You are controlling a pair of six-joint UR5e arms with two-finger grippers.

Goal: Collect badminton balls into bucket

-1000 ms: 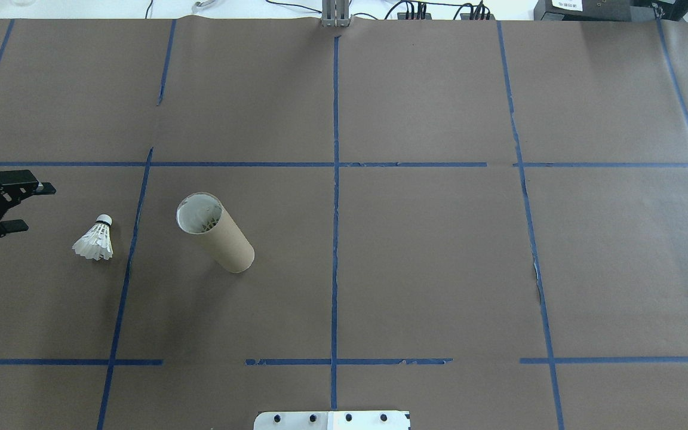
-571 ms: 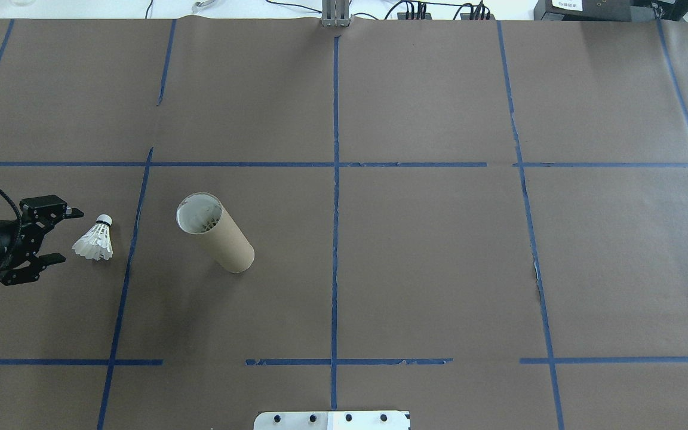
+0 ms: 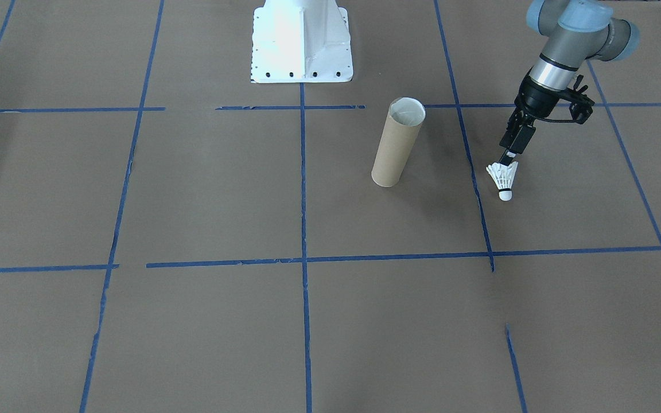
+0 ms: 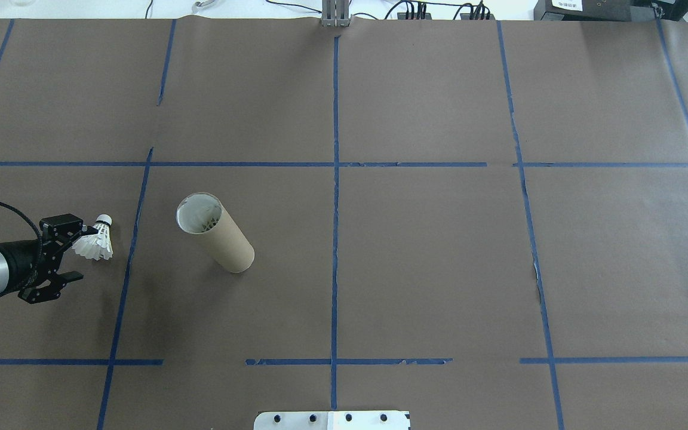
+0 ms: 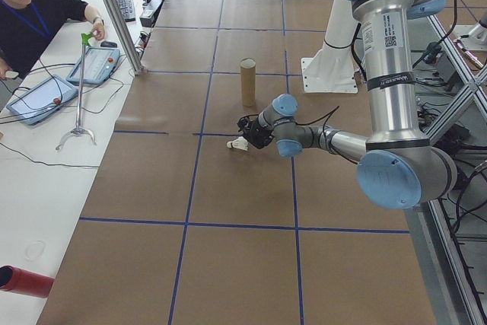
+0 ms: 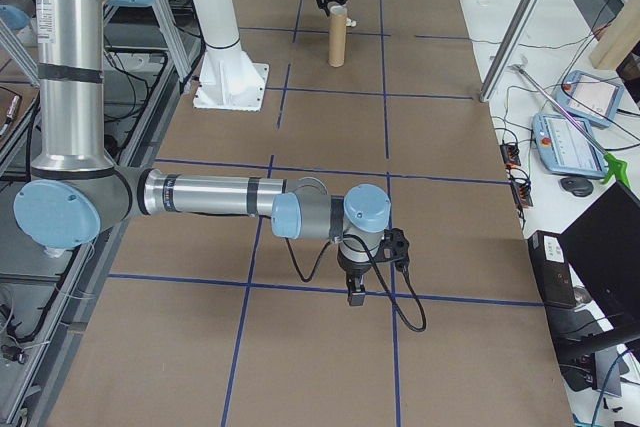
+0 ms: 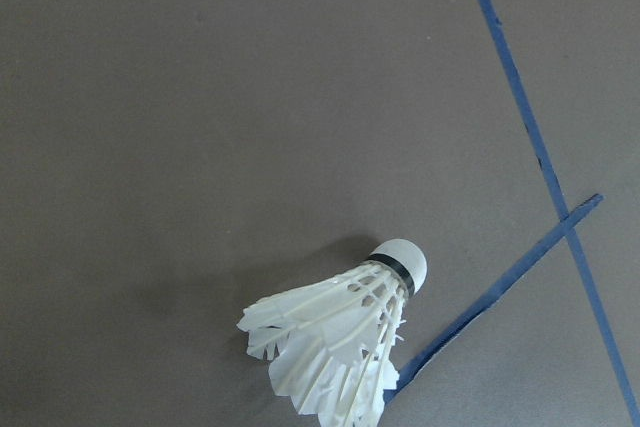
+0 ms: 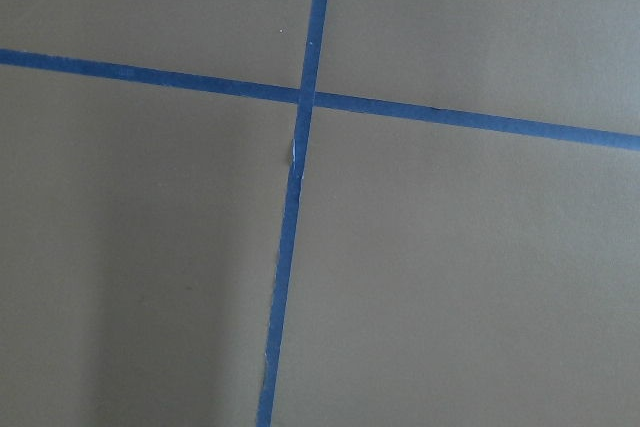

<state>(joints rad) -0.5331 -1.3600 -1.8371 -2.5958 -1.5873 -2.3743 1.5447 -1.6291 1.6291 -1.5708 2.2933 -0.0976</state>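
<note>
The badminton ball (image 4: pixel 96 242) is a white feather shuttlecock lying on its side on the brown paper at the left, cork tip pointing away from the robot. It also shows in the front view (image 3: pixel 502 179) and close up in the left wrist view (image 7: pixel 340 342). My left gripper (image 4: pixel 78 252) is open just beside its skirt, one fingertip (image 4: pixel 85 229) at the feathers' edge. The bucket (image 4: pixel 215 233), a brown cardboard tube with a pale inside, stands upright to the right of the shuttlecock (image 3: pixel 397 143). My right gripper (image 6: pixel 355 292) hangs over bare paper far from both; I cannot tell its state.
A white metal base (image 4: pixel 332 420) with bolt holes sits at the table's near edge. Blue tape lines (image 4: pixel 335 179) grid the paper. A person (image 5: pixel 34 13) sits at a side table with tablets, cables and a stand.
My left arm has moved right and slightly toward the robot, bringing its open gripper from clear of the shuttlecock up to its skirt. The shuttlecock and the tube have not moved.
</note>
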